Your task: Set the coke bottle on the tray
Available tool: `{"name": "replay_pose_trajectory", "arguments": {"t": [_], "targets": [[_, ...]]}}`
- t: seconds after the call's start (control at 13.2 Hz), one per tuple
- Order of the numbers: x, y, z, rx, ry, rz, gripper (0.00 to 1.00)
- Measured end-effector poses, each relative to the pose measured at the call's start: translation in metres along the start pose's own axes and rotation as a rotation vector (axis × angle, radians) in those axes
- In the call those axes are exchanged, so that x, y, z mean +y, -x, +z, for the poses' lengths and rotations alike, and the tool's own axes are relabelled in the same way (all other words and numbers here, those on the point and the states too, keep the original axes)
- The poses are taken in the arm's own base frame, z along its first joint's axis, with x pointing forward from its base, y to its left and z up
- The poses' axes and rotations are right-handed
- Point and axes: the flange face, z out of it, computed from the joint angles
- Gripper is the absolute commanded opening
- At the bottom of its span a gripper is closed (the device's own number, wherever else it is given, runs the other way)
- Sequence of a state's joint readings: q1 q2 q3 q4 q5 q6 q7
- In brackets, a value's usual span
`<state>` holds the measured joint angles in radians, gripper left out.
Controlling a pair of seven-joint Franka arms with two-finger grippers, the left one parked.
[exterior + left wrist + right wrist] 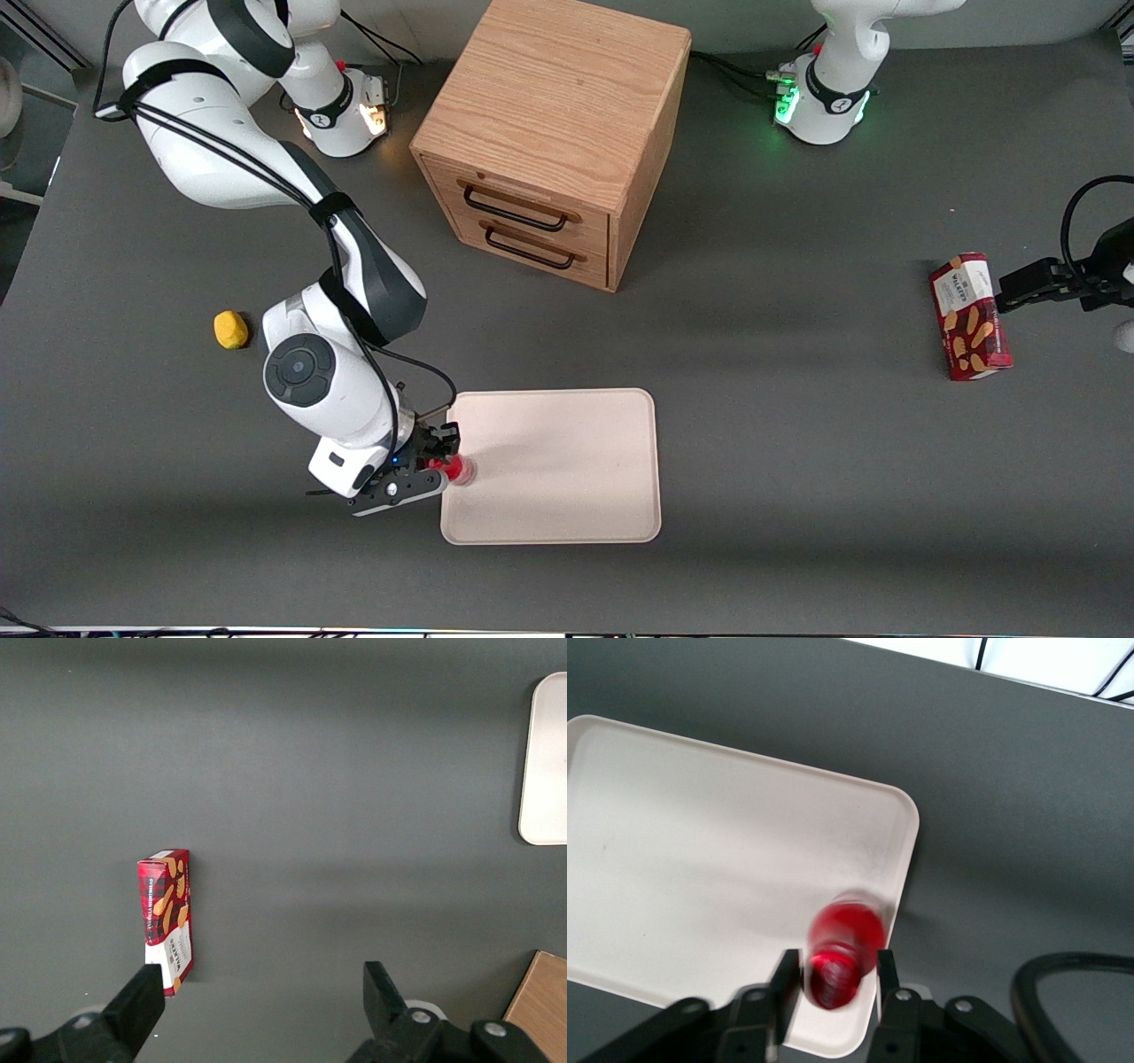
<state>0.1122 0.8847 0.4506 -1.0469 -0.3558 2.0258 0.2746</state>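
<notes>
Plastic, glossy and red, the coke bottle (846, 948) stands upright between the two dark fingers (786, 979) of the gripper (440, 462), which are opening around its neck just under the cap. The bottle is over the tray (567, 461), inside the rim at the edge toward the working arm's end of the table; whether its base touches the tray surface cannot be told. The tray is a flat cream-white rectangle with rounded corners and a low raised lip, its matte face faintly smudged. It lies on a dull dark grey tabletop (797, 496). Farther from the front camera stands a boxy wooden drawer cabinet (554, 133) of pale grained oak, with two drawers, each with a thin dark wire handle on a wooden backing strip. A small rounded yellow lump (231, 329) sits on the table near the working arm's elbow. Toward the parked arm's end lies a red rectangular biscuit box (970, 316), printed with tartan and golden biscuit fingers, well apart from the tray.
</notes>
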Motion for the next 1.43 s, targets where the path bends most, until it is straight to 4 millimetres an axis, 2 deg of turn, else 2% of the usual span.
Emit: {"name": "replay_pose_trajectory", "arguments": {"t": [0.08, 0.15, 0.23, 0.3, 0.38, 0.68, 0.91, 1.13, 1.43], "targets": [[0.000, 0.000, 0.000, 0.001, 0.000, 0.000, 0.53], [0.000, 0.000, 0.000, 0.001, 0.000, 0.000, 0.57], [0.000, 0.000, -0.001, 0.001, 0.000, 0.000, 0.68], [0.000, 0.000, -0.001, 0.001, 0.000, 0.000, 0.97], [0.000, 0.000, -0.001, 0.001, 0.000, 0.001, 1.00], [0.007, -0.002, -0.002, 0.006, 0.002, 0.009, 1.00], [0.017, -0.007, -0.017, 0.025, 0.006, 0.024, 1.00], [0.043, -0.001, -0.054, -0.040, 0.051, 0.055, 1.00], [0.079, 0.026, -0.116, -0.119, 0.084, 0.120, 1.00]]}}
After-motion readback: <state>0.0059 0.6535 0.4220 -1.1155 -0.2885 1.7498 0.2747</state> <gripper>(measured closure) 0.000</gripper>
